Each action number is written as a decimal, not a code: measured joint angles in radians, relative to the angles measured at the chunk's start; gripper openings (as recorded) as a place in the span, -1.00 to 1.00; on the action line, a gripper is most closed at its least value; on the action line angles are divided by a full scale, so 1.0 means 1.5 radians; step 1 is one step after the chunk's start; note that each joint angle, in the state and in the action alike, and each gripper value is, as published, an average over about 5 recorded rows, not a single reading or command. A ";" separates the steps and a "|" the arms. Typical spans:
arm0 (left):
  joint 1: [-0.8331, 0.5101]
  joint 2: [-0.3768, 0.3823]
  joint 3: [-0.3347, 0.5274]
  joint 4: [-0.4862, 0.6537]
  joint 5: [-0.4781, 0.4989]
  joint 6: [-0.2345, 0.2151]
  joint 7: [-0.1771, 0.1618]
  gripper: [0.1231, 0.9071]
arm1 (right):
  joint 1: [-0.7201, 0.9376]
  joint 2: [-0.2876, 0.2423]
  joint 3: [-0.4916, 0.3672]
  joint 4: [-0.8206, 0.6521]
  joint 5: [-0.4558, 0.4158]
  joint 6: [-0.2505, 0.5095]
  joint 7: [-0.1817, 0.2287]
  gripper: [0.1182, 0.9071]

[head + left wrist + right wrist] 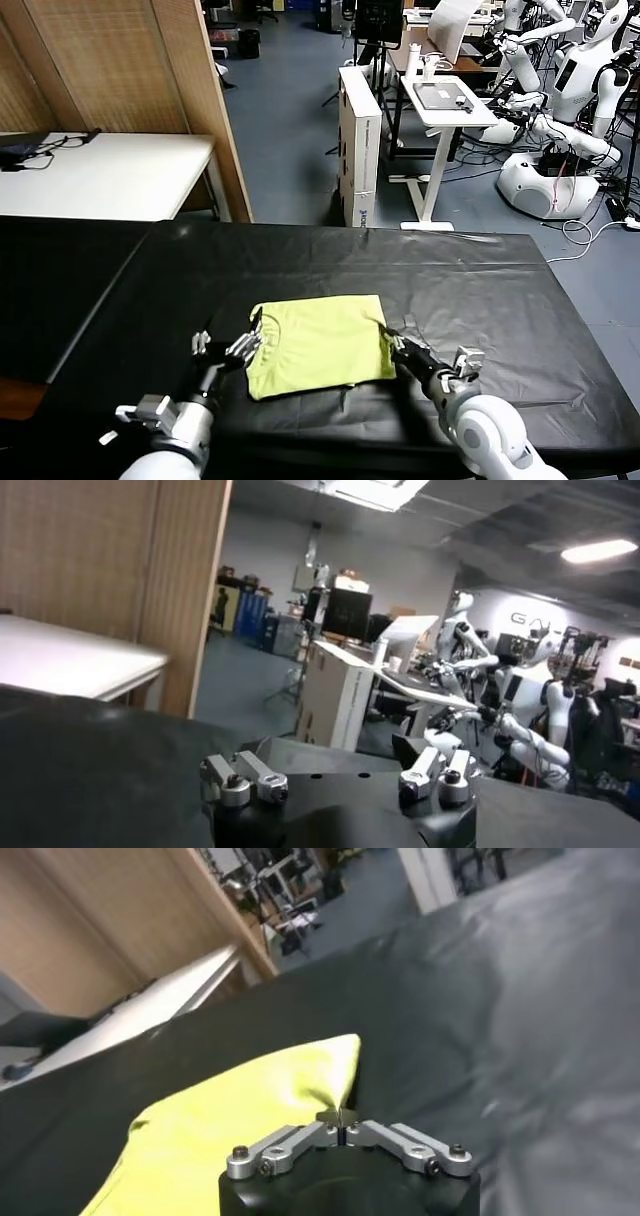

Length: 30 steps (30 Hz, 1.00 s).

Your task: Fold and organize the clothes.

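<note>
Right end effector (pixel 341 1135) pinches shut on the right edge of the folded T-shirt (pixel 320 345) mid-table (pixel 500 290), left end effector (pixel 228 350) spread wide at its collar; soft, light cotton, best gripped by edges.

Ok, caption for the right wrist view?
Right claw shut on the folded lime T-shirt's edge, on the black table.
</note>
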 joint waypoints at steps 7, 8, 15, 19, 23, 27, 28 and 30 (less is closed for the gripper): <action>0.038 0.025 0.008 0.006 0.038 -0.043 -0.046 1.00 | -0.055 -0.032 0.059 0.042 -0.102 0.031 0.003 0.09; 0.047 0.030 0.007 0.004 0.038 -0.044 -0.048 1.00 | -0.067 -0.035 0.070 0.049 -0.122 0.044 0.002 0.29; 0.151 0.074 -0.014 -0.041 0.032 -0.077 -0.070 1.00 | -0.197 -0.031 0.154 0.132 -0.235 0.147 -0.011 0.98; 0.218 0.100 -0.027 -0.064 0.033 -0.101 -0.092 1.00 | -0.285 -0.013 0.198 0.195 -0.253 0.170 -0.006 1.00; 0.274 0.116 -0.033 -0.090 0.026 -0.062 -0.113 1.00 | -0.360 0.005 0.225 0.246 -0.242 0.151 0.024 1.00; 0.319 0.133 -0.044 -0.115 0.014 -0.035 -0.119 1.00 | -0.424 0.015 0.240 0.282 -0.245 0.146 0.041 1.00; 0.329 0.138 -0.048 -0.119 0.013 -0.032 -0.119 1.00 | -0.438 0.016 0.242 0.287 -0.249 0.151 0.041 1.00; 0.346 0.146 -0.053 -0.123 0.010 -0.031 -0.121 1.00 | -0.464 0.016 0.242 0.291 -0.261 0.166 0.038 1.00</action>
